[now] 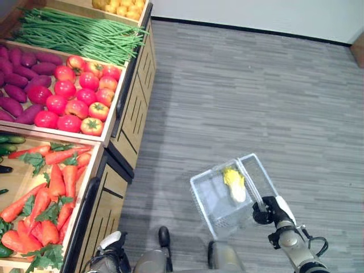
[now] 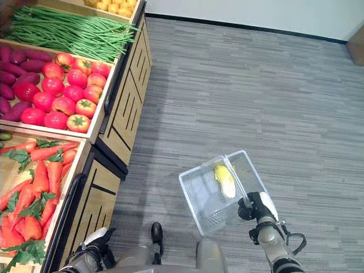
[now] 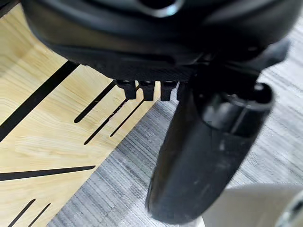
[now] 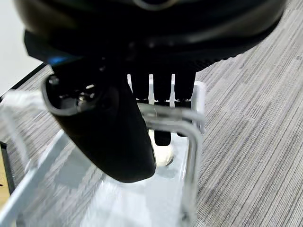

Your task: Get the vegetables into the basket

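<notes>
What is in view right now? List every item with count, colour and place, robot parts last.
basket: one, clear, carried above the grey floor by its handle.
cabbage: one, yellow and white, lying inside the basket.
carrots: many, orange with green tops, nearest crate of the stand.
cucumbers: a few, dark green, at the far-left edge of the carrot crate.
tomatoes: many, red, middle crate.
sweet potatoes: many, purple, left of the tomatoes.
green beans: a heap, green, far crate.
yellow produce: a pile, farthest crate.
right hand: dark, curled round the basket's handle.
left hand: dark, hanging beside the wooden stand.
</notes>
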Tool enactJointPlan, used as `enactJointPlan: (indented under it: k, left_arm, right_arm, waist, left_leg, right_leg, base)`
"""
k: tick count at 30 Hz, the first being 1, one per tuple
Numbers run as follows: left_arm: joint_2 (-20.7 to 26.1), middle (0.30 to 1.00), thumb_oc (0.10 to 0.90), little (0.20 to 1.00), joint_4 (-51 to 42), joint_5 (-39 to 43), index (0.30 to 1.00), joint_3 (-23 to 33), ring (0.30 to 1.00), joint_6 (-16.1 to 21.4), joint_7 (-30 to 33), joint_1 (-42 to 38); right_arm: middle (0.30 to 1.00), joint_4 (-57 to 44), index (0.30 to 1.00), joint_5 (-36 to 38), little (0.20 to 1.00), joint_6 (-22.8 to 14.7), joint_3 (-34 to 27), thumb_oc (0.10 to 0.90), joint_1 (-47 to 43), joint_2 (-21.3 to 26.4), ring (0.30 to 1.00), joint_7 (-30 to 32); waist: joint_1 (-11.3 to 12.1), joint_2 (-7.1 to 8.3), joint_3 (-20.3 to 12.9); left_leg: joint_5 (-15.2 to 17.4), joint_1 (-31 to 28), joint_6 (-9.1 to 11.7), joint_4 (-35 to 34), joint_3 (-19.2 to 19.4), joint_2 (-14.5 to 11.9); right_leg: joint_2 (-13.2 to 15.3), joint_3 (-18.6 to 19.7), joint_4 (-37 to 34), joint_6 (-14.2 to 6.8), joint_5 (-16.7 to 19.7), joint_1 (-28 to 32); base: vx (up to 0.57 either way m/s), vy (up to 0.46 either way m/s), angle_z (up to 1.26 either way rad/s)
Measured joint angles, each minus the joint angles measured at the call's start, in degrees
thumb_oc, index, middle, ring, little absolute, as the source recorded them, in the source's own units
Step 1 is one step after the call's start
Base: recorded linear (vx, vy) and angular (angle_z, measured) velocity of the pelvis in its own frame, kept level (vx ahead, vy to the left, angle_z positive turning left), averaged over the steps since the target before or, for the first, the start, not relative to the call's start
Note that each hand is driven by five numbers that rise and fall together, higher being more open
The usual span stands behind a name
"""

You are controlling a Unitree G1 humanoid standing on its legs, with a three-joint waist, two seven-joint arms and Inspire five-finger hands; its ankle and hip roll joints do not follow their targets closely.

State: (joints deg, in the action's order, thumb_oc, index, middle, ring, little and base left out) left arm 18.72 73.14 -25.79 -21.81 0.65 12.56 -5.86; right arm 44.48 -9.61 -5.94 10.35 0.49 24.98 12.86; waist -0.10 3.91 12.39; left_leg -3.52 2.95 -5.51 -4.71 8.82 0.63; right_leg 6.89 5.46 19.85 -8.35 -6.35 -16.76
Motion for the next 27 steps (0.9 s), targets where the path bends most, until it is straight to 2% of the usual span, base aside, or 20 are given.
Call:
enactJointPlan:
  k: [2,3,5,6,8,9,10,11,13,16,19,24,26,27]
  left_arm:
    - [-0.1,1.000,0.900,1.000,1.0,0.0,1.000,0.0,1.000,-0.1,0.1,-0.1]
    - [-0.3,1.000,0.900,1.000,1.2,0.0,1.000,0.0,1.000,-0.1,0.1,-0.1]
    - [-0.7,1.000,0.900,1.000,2.0,0.0,1.000,0.5,1.000,-0.1,0.1,0.0]
    - [-0.9,1.000,0.900,1.000,2.1,0.0,1.000,0.6,1.000,-0.1,0.0,0.7]
    - [-1.6,1.000,0.900,1.000,2.0,0.0,1.000,1.0,1.000,0.0,0.0,1.7]
    - [-2.9,1.000,0.900,1.000,2.0,0.0,1.000,2.0,1.000,0.3,-0.2,2.8]
    - [-3.6,1.000,0.900,1.000,1.9,0.0,1.000,2.1,1.000,0.2,-0.1,3.1]
    - [-4.3,1.000,0.900,1.000,1.8,0.0,1.000,2.2,1.000,0.3,-0.2,3.4]
    - [-5.4,1.000,0.900,1.000,1.7,0.0,1.000,2.2,1.000,0.9,-0.3,3.3]
    - [-5.2,1.000,0.900,1.000,1.7,0.1,1.000,2.3,1.000,0.7,-0.1,2.9]
    - [-5.0,1.000,0.900,1.000,1.6,0.1,1.000,2.3,1.000,0.7,0.0,2.7]
    - [-5.2,1.000,0.900,1.000,1.5,0.1,1.000,2.2,1.000,0.5,0.0,2.3]
    - [-5.2,1.000,0.900,1.000,1.5,0.1,1.000,2.2,1.000,0.2,0.0,1.7]
    - [-5.2,1.000,0.900,1.000,1.6,0.1,1.000,2.2,1.000,0.1,0.1,1.8]
  right_arm:
    - [0.300,0.0,0.300,-0.1,0.300,0.1,0.3,0.400,0.9,-0.4,0.300,0.0]
    - [0.300,-0.1,0.300,-0.1,0.300,0.1,0.3,0.400,1.1,-0.5,0.300,0.0]
    - [0.300,0.1,0.300,0.0,0.300,0.1,0.2,0.400,1.4,-0.5,0.300,0.0]
    - [0.300,0.3,0.300,0.1,0.300,0.3,-0.5,0.400,2.3,-1.0,0.300,0.2]
    - [0.300,1.0,0.300,0.1,0.300,0.6,-1.0,0.400,2.3,-1.0,0.300,0.2]
    - [0.300,1.1,0.300,0.0,0.300,0.7,-1.1,0.400,2.3,-0.3,0.300,0.2]
    - [0.300,1.2,0.300,0.0,0.300,0.7,-1.1,0.400,2.4,0.0,0.300,0.2]
    - [0.300,1.2,0.300,0.0,0.300,0.7,-1.1,0.400,2.5,0.6,0.300,0.2]
    - [0.300,0.9,0.300,-0.2,0.300,0.6,-1.1,0.400,1.7,2.4,0.300,0.1]
    - [0.300,0.1,0.300,-0.8,0.300,0.6,-1.3,0.400,1.7,4.6,0.300,0.1]
    - [0.300,-0.3,0.300,-0.8,0.300,0.6,-1.4,0.400,1.8,5.3,0.300,0.1]
    - [0.300,-0.6,0.300,-0.9,0.300,0.5,-1.5,0.400,1.2,5.4,0.300,0.1]
    - [0.300,-0.7,0.300,-1.3,0.300,0.6,-1.5,0.400,1.4,6.1,0.300,0.0]
    - [0.300,-0.7,0.300,-1.3,0.300,0.6,-1.5,0.400,1.4,6.1,0.300,0.0]
  waist:
    - [-1.1,0.21,0.1]
    - [-1.1,0.27,0.4]
    - [-1.4,0.32,0.6]
    - [-1.7,0.86,0.9]
    - [-2.1,0.10,0.9]
    - [-2.4,-2.09,1.0]
    - [-2.3,-2.19,1.0]
    - [-2.4,-3.17,0.6]
    - [-2.2,-3.79,0.6]
    - [-2.2,-4.14,0.5]
    - [-2.2,-4.21,0.6]
    - [-2.0,-6.55,0.3]
    - [-1.8,-7.71,-0.1]
    - [-1.6,-7.77,-0.1]
  left_leg:
    - [0.2,-0.9,0.3,-0.2,-1.7,0.1]
    - [0.6,-1.7,1.0,-0.2,-2.3,-0.1]
    - [1.5,-2.6,2.3,0.2,-3.7,-0.1]
    - [2.1,-4.4,3.8,-0.4,-5.0,0.0]
    - [3.3,-5.3,5.6,-0.5,-5.8,-1.8]
    - [4.6,-5.7,6.0,1.4,-6.8,-4.2]
    - [5.1,-6.1,6.7,2.0,-6.8,-4.8]
    - [5.8,-6.2,6.5,2.8,-6.8,-5.5]
    - [6.0,-5.3,7.3,5.0,-7.1,-6.9]
    - [4.5,-4.9,9.0,5.4,-7.9,-7.7]
    - [3.8,-4.6,9.3,5.0,-8.3,-7.8]
    - [3.5,-4.0,9.5,5.2,-10.1,-8.7]
    - [2.5,-2.5,10.6,5.3,-11.5,-8.7]
    - [2.1,-2.5,10.8,5.1,-11.5,-8.7]
  right_leg:
    - [-0.6,0.7,-7.5,0.0,4.0,-0.3]
    - [-1.0,0.8,-12.2,0.1,7.3,-1.0]
    - [-0.9,0.8,-17.5,0.0,10.5,-0.1]
    - [-0.7,0.6,-18.9,0.0,13.5,1.5]
    - [-2.1,-0.4,-18.4,0.1,14.5,2.3]
    - [-4.0,-2.5,-17.8,0.9,14.9,4.0]
    - [-4.6,-3.1,-17.8,1.9,14.4,4.5]
    - [-5.4,-3.8,-17.6,2.8,13.9,4.9]
    - [-6.6,-4.7,-16.3,5.2,12.8,4.7]
    - [-6.8,-6.9,-15.4,6.6,11.6,5.2]
    - [-6.7,-8.0,-15.1,6.9,10.9,5.2]
    - [-7.4,-10.0,-10.5,7.4,6.9,4.0]
    - [-7.0,-10.9,-7.7,8.2,5.1,1.9]
    - [-6.7,-11.1,-7.7,8.4,4.9,1.7]
  base:
    - [0.23,-0.069,0.52]
    - [0.22,-0.082,0.35]
    - [0.18,-0.087,0.48]
    - [0.15,-0.084,0.59]
    - [0.23,-0.179,0.38]
    - [0.24,-0.232,0.23]
    - [0.12,-0.122,0.23]
    - [0.17,-0.203,0.06]
    - [0.17,-0.220,0.11]
    - [0.10,-0.140,0.30]
    - [0.08,-0.099,0.26]
    - [0.08,-0.133,0.24]
    - [0.05,-0.141,0.31]
    - [0.03,-0.140,0.40]
